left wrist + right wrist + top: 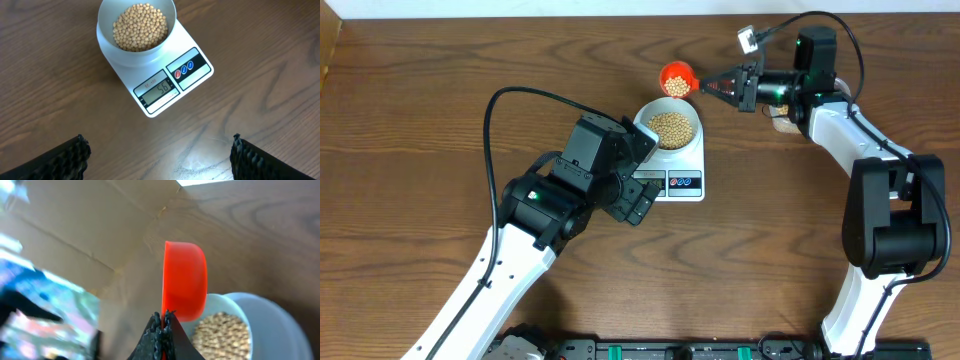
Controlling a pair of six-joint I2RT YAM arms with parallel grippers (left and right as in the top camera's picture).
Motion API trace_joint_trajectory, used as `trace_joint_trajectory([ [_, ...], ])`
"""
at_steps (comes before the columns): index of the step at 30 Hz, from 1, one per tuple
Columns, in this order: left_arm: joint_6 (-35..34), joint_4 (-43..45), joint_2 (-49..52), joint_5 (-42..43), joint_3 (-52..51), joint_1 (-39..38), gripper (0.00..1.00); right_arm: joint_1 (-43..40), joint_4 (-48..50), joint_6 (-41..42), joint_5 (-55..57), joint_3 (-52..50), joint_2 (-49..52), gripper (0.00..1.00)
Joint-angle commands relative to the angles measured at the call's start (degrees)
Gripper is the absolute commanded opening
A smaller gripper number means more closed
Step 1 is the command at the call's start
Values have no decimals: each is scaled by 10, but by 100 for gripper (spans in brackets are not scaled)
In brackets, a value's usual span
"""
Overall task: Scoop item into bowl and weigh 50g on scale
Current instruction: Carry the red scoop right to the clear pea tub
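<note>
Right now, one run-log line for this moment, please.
left gripper: open, empty | right gripper: shut on red scoop | beans in bowl on scale | display shows 56

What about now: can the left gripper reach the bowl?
Probably yes: the left gripper is open, nothing stands between it and the bowl on the scale, and the scoop is by its far rim.

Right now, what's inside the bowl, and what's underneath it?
The bowl holds a heap of tan beans that hides its floor. It stands on the white scale, covering the far part of the platform; the display and buttons are in view.
</note>
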Motion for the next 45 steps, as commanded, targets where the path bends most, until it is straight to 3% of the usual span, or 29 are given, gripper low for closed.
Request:
trace_joint_trajectory([
  [1,9,0,3,7,4,1,92,-5,11,167,-8,0,5,1],
  [12,9,0,3,7,4,1,92,-50,25,206,5,0,-16,1],
  [32,9,0,3,7,4,1,92,-207,14,219,-8,0,-35,1],
  [38,9,0,3,7,4,1,92,-233,14,272,8,0,-36,1],
  [45,9,0,3,7,4,1,92,-247,13,274,47,0,-48,1],
])
